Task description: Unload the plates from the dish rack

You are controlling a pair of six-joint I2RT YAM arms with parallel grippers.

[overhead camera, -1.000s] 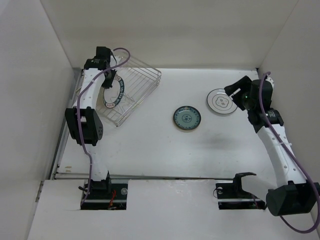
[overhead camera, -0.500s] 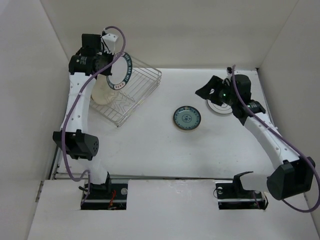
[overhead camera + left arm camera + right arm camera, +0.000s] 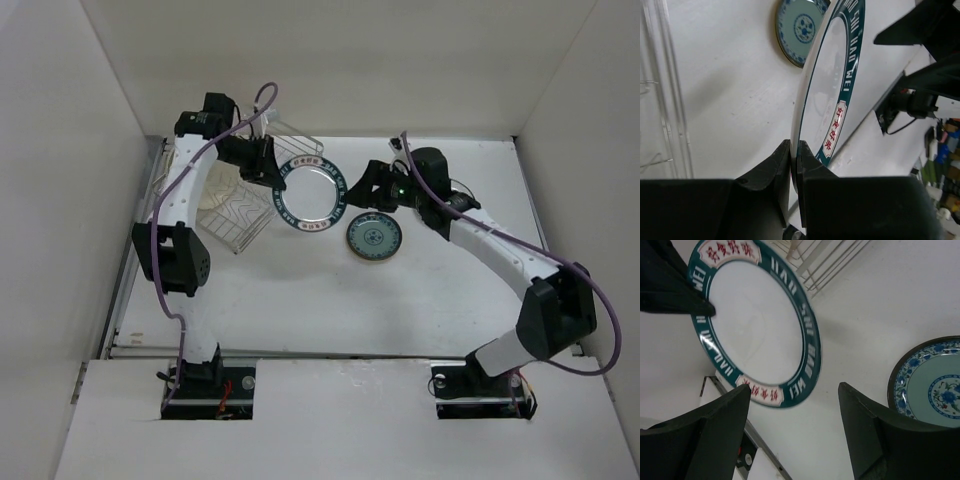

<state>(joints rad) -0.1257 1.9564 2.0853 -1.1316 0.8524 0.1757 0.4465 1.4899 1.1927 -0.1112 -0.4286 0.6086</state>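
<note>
White table [image 3: 300, 300] | my left claw [image 3: 794, 150] pinches teal-rimmed plate [image 3: 312, 195] by its edge, aloft beside dish rack [image 3: 250, 215] | my right claw [image 3: 794, 400] gapes near it | risk: thin pinch slips at handover, plate may strike small teal plate [image 3: 374, 237].

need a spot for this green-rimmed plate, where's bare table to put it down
Free: the wide strip of table between the teal plate, the dish rack and the near edge. Crowded: between rack and teal plate, where the left pincer holds the green-rimmed plate and the open right pincer hovers beside it.
</note>
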